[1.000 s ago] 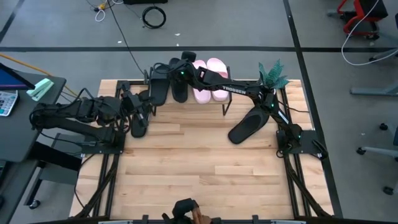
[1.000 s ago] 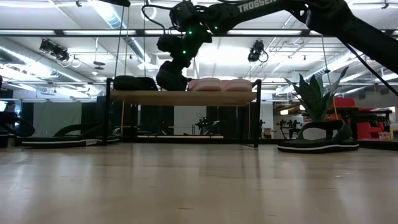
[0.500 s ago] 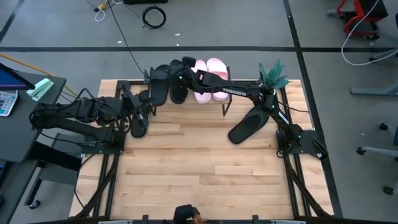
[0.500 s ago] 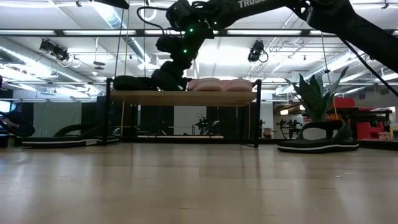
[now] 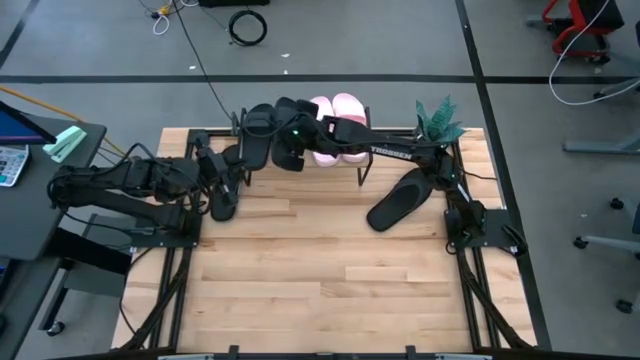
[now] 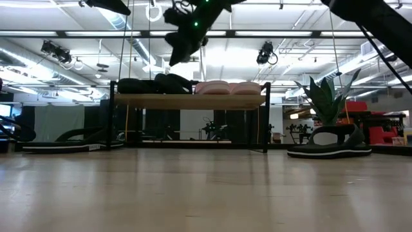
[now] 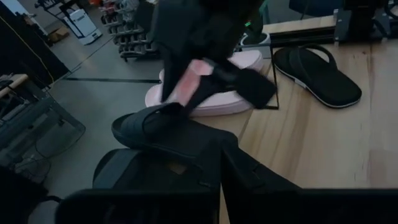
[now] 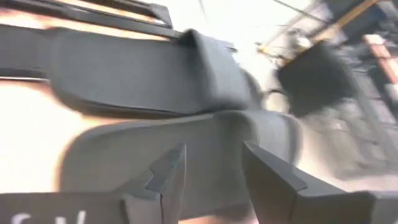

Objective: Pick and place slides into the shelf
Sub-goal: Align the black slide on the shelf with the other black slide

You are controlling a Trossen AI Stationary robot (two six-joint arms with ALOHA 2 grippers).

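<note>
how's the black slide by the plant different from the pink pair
The black slide lies on the wooden table, angled, alone near the plant. The pink slides sit on the shelf, side by side and raised off the table. One is black, the others pale pink. All are open-toed but the black one has a V-shaped thong strap, the pink ones a wide strap.

Black slides: four. Two lie on the shelf (image 5: 300, 140) at 12 o'clock of the tabletop (image 5: 320, 270): one black slide (image 5: 259, 135) at the shelf's left end, a second black slide (image 5: 291, 140) next to it. A third black slide (image 5: 400, 200) lies on the tabletop at about 2 o'clock, and a fourth black slide (image 5: 225, 195) at about 10 o'clock.
Pink slides: two, a pale pair (image 5: 338, 125) side by side on the shelf, right of the black ones.
Shelves: one.
Arms: two, with a left hand (image 5: 222, 180) and a right hand (image 5: 295, 135).
Potted plants: one green plant (image 5: 440, 120), at about 1 o'clock.
</note>
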